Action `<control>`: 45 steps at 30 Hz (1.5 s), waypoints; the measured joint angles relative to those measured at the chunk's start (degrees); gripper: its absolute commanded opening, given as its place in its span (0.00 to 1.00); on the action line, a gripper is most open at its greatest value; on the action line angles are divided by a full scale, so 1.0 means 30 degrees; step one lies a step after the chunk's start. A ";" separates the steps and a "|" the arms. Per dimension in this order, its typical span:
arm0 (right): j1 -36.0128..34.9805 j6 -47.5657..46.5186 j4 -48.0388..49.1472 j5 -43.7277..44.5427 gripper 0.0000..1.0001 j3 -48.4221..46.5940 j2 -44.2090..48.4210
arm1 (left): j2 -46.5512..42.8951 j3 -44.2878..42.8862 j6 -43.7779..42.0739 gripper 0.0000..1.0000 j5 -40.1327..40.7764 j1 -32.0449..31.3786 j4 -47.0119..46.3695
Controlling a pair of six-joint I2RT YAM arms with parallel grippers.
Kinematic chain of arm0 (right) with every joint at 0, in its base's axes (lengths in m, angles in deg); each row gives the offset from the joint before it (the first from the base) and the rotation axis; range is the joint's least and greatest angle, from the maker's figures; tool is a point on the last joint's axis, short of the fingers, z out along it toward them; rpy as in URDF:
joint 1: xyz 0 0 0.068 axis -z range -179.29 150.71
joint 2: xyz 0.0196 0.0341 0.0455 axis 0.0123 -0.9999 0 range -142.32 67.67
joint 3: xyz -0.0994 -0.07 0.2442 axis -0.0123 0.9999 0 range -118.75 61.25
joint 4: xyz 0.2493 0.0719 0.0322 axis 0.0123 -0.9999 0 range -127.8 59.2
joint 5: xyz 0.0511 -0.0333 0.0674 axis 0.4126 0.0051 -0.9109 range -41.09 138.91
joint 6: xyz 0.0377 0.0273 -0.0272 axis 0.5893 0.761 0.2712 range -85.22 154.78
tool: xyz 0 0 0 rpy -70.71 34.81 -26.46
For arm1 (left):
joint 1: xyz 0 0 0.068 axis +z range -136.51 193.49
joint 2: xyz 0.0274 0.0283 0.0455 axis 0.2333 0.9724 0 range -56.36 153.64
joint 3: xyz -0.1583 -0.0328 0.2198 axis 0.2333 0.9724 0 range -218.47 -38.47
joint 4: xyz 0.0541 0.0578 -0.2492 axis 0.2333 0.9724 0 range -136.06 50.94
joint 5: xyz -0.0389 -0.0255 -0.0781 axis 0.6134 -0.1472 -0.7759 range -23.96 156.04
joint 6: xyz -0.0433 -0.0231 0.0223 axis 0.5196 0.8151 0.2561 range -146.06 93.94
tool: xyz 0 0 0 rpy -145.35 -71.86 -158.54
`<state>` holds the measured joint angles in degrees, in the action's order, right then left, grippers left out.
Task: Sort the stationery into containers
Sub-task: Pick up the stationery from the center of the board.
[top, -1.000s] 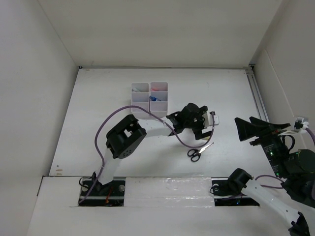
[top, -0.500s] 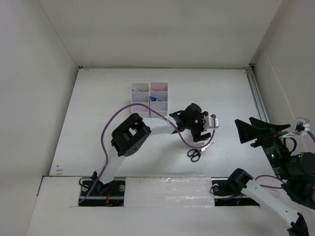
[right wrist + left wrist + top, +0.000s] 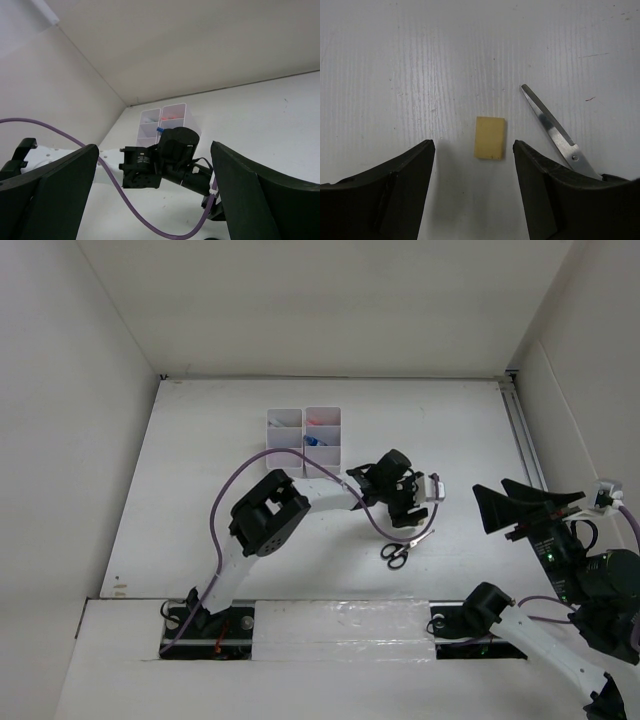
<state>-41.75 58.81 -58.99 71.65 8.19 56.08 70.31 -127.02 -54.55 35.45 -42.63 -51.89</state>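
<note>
- White table inside a white-walled enclosure; work area well lit; surface faintly grained in the left wrist view.
- Left gripper hangs directly above the tan eraser; jaws part-way open, one on each side of it, neither touching it; nothing held.
- Eraser lies flat on the table between the two fingers, off-centre, nearer the finger at the right of the wrist view; its long axis runs across the closing line, so the jaws would meet its narrower width.
- Eraser appearance: small plain rectangular block, pale tan, edges square, no visible marking.
- Scissors lie just beside the eraser, apart from it; blade slants past the outside of that same finger; judged a snag risk on descent.
- Right gripper stands well apart to the right, raised, jaws fully spread and empty; left arm is plainly the nearer.
- Organiser trays sit farther back and left of the left gripper; some compartments show coloured items.
</note>
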 measured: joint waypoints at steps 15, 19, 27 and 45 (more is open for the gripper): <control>0.0000 0.0000 0.0066 -0.0102 1.00 0.0000 0.0000 | 0.0743 -0.0794 -0.0015 0.45 -0.0780 -0.0189 0.0918; 0.0000 0.0000 0.0066 -0.0102 1.00 0.0007 0.0015 | 0.1188 -0.1647 -0.0015 0.33 -0.0794 -0.0262 0.1428; 0.0000 0.0000 0.0095 -0.0102 1.00 0.0007 0.0138 | 0.1494 -0.2404 0.0138 0.00 -0.0714 -0.0270 0.2171; 0.0000 0.0000 0.0117 -0.0095 1.00 0.0007 0.0138 | -0.6594 0.4765 0.7796 0.00 1.2050 0.3745 -0.5442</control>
<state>-41.75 58.81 -58.64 71.37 8.21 56.50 50.53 -112.73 -31.16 71.61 -31.39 -68.22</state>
